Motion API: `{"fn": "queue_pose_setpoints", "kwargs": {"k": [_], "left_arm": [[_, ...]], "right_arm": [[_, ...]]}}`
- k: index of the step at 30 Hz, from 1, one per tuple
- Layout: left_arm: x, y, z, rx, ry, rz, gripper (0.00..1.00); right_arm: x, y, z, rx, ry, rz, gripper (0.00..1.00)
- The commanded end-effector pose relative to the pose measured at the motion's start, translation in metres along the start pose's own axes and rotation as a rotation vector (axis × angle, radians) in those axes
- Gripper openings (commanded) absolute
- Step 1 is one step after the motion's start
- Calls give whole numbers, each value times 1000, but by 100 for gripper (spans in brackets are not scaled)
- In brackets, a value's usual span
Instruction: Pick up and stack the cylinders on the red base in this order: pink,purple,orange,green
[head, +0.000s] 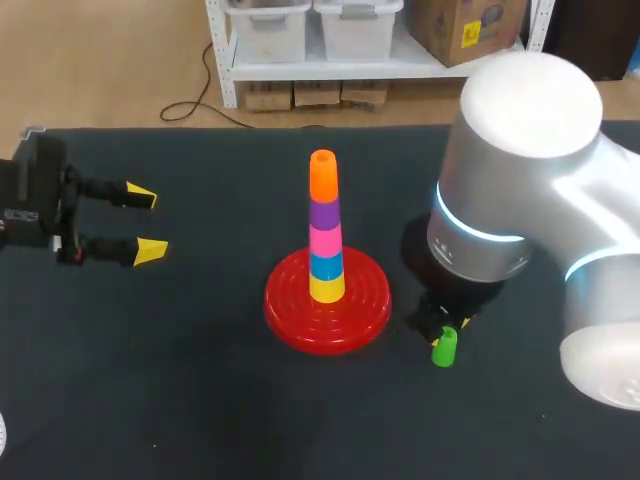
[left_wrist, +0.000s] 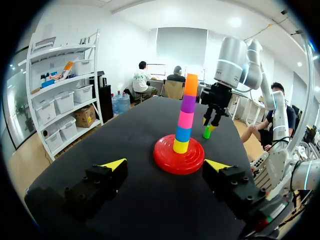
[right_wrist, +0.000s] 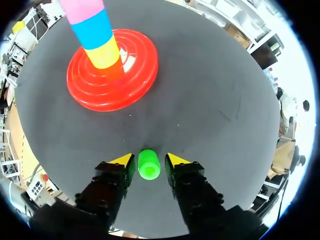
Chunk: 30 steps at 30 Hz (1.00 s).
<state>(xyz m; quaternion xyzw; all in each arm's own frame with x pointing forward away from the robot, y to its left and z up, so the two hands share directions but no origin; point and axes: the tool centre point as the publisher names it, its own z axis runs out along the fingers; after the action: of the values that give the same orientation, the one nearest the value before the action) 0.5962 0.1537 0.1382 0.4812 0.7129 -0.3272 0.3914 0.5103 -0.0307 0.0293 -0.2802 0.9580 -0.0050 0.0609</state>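
At the left, the left gripper (head: 146, 222) hangs over the worktop (head: 200, 400). It is wide open, holds nothing, and is well apart from the base (head: 285, 310). In the middle, the base carries a stack of yellow, blue, pink and purple, with the orange cylinder (head: 323, 178) on top, so only green is missing.

At the right, the green cylinder (right_wrist: 149, 164) stands upright on the worktop, near the right edge of the base but not touching it. The right gripper (right_wrist: 149, 159) is directly above it, pointing down, with one finger at each side. The long axis of the cylinder runs along the fingers. The fingers have closed on it, so I judge this gripper to have hold of it.

The right arm is much nearer, so the next move is probably to lift. The worktop is dark and flat. The stack is tall, so I think the cylinder must rise above the orange top before it goes across.
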Motion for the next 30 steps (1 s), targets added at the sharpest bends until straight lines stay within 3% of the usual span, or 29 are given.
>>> {"fn": "queue_pose_setpoints", "kwargs": {"k": [1, 11, 26, 28, 30], "left_arm": [[1, 0, 0, -2, -3, 2, 100], [1, 0, 0, -2, -3, 2, 100], [1, 0, 0, -2, -3, 2, 100], [1, 0, 0, -2, -3, 2, 100], [1, 0, 0, -2, -3, 2, 100]], "right_arm": [[5, 0, -2, 5, -16, 1, 40], [9, -1, 1, 12, -18, -1, 37], [9, 0, 5, 9, -14, 1, 25], [8, 0, 5, 9, -13, 0, 23], [8, 0, 5, 10, -12, -2, 11]]}}
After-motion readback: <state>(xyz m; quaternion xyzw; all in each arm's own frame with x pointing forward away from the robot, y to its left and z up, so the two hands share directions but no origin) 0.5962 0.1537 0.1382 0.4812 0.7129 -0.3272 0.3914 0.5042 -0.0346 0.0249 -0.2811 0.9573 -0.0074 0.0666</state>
